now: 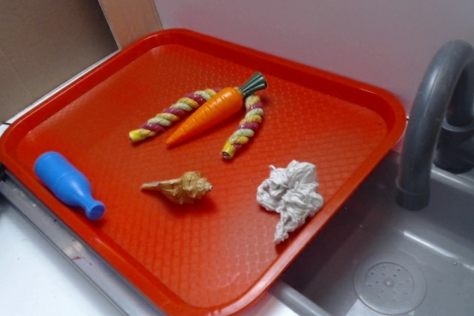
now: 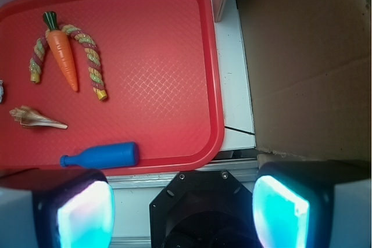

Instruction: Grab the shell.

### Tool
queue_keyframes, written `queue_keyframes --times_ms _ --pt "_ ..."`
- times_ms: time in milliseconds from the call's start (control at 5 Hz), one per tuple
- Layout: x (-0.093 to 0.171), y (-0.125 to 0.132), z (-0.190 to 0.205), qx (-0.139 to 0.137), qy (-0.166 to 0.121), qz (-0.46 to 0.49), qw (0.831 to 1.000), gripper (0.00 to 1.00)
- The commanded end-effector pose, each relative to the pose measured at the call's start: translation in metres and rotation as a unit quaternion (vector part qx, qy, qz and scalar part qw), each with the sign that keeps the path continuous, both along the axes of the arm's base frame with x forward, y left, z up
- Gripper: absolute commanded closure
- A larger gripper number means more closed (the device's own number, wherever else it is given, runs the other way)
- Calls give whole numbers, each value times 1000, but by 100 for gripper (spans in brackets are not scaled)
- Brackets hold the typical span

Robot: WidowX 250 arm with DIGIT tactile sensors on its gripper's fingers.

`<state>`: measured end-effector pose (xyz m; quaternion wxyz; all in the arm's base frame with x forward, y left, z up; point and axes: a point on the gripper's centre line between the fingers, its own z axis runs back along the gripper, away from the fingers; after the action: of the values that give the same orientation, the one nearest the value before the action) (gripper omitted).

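The shell [image 1: 180,186], tan and ridged with a thin point to the left, lies on the red tray [image 1: 318,109] near its front middle. In the wrist view the shell [image 2: 32,118] shows at the left edge of the tray [image 2: 174,85]. My gripper [image 2: 183,210] hangs high above, outside the tray's near corner, far from the shell. Its two glowing cyan pads [image 2: 87,213] stand wide apart with nothing between them. The gripper does not appear in the exterior view.
On the tray lie an orange carrot [image 1: 207,112] across a bent striped rope, a blue bottle [image 1: 68,184] and a white cloth wad [image 1: 290,195]. A grey sink [image 1: 385,271] with a faucet [image 1: 429,116] is at the right. A cardboard panel [image 2: 302,56] stands beside the tray.
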<state>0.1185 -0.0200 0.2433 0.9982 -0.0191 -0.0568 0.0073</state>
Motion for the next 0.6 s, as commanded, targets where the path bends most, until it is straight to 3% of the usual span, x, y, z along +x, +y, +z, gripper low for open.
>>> queue_keyframes --times_ms 0,200,400 --pt "0 0 0 0 0 0 1000 0" --pt "16 -26 -6 -4 -51 -108 993 0" --pt "22 -52 -19 16 -90 -197 976 0"
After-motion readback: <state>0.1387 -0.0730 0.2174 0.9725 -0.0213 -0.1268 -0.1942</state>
